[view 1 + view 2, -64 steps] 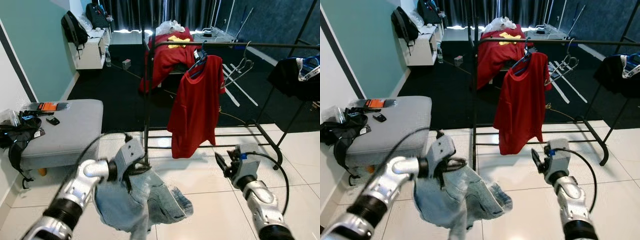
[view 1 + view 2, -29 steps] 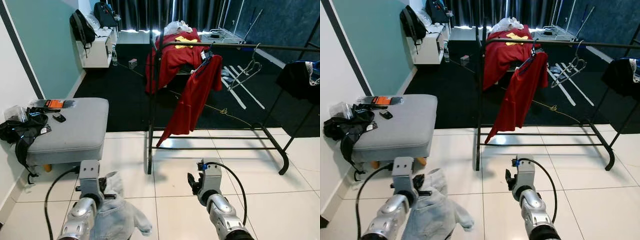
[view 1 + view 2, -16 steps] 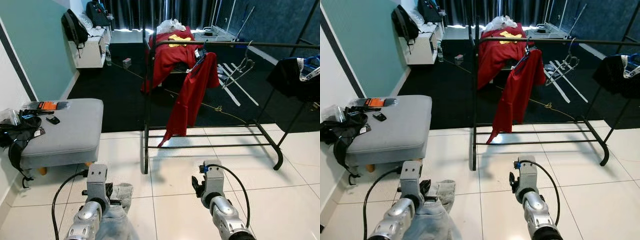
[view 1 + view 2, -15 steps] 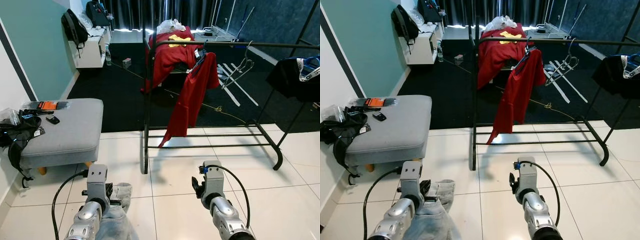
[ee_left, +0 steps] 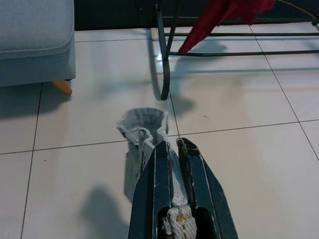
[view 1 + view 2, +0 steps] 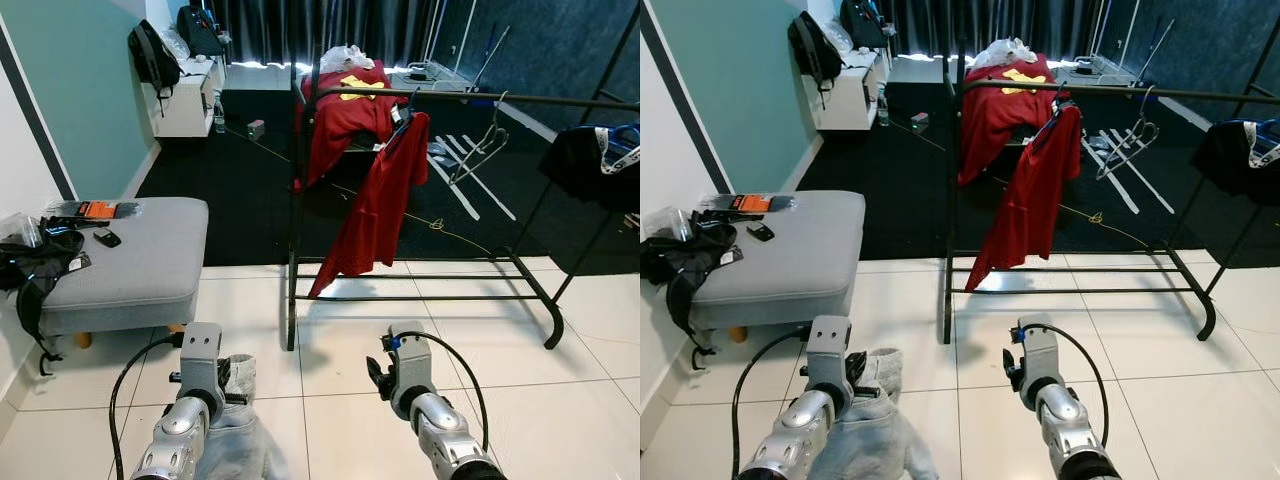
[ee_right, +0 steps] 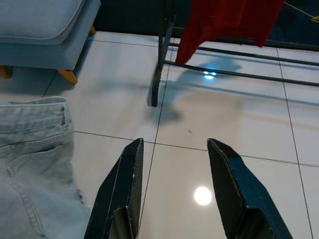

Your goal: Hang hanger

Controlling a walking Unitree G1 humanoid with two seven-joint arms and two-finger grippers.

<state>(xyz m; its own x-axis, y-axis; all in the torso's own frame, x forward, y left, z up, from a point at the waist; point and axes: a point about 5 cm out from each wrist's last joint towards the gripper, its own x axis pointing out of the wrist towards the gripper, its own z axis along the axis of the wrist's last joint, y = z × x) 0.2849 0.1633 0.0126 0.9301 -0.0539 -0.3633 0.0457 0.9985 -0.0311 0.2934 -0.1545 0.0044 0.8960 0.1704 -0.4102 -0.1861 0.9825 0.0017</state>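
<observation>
A black clothes rack (image 6: 292,200) stands ahead on the tiles. From its top bar (image 6: 500,99) a red T-shirt (image 6: 375,205) hangs on a hanger, turned edge-on. Empty wire hangers (image 6: 483,145) hang further right. Low at the left, my left gripper (image 5: 172,143) is shut on pale blue jeans (image 6: 235,440), with fabric pinched between its fingers and the rest drooping toward the floor. My right gripper (image 7: 174,144) is open and holds nothing; it hovers low over the tiles in front of the rack's left post.
A grey ottoman (image 6: 130,260) stands at the left with a black bag (image 6: 30,265) and small items on it. Red cloth (image 6: 340,110) drapes a chair behind the rack. A dark garment (image 6: 590,160) hangs at the rack's right end. Black carpet lies beyond.
Both arms have dropped from in front of the rack to low over the tiles, the left still holding the jeans. The red shirt has swung edge-on.
</observation>
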